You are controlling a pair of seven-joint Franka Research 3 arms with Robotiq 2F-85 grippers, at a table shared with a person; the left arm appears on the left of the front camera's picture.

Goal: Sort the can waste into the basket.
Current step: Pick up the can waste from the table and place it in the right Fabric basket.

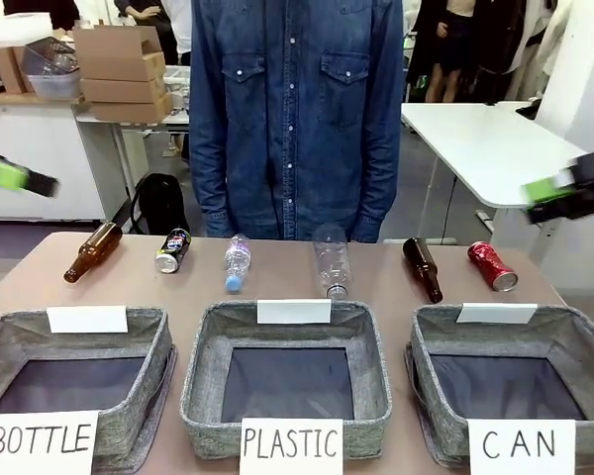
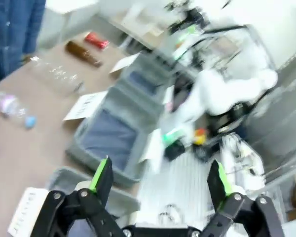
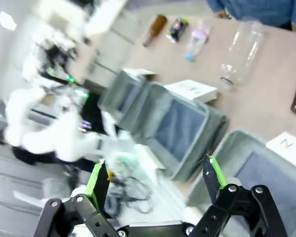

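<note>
Sorting not yet begun, to judge by the layout: brown table (image 1: 40,292) set for the job, person in denim shirt (image 1: 297,109) standing at the far side. Along the near edge, three grey fabric baskets with bare dark floors: BOTTLE basket (image 1: 153,346) at left, PLASTIC basket (image 1: 203,366) in the middle, and CAN basket (image 1: 574,341), the target, at right.

Raised clear of the table at either side, left gripper (image 2: 160,173) and right gripper (image 3: 155,170), each with green-padded fingers spread wide and nothing between them.

In a row beyond the baskets, four bottles lying down: left brown bottle (image 1: 92,252), small plastic bottle (image 1: 237,262), large clear bottle (image 1: 332,262), right brown bottle (image 1: 423,267). Smallest of the lot, the can waste: black can (image 1: 172,250) toward far left, between left brown bottle and small plastic bottle, well apart from CAN basket; red can (image 1: 492,266), dented, at far right, just beyond that basket's far rim and near right brown bottle. Neither can touched yet.

Likely next move: lower the nearer arm, probably the right, over red can, set open fingers across its body rather than its ends, close gently in view of the dents, then lift and carry the short way nearward to CAN basket. Worth care: a bottle close by, easily knocked, and a round can apt to roll.
</note>
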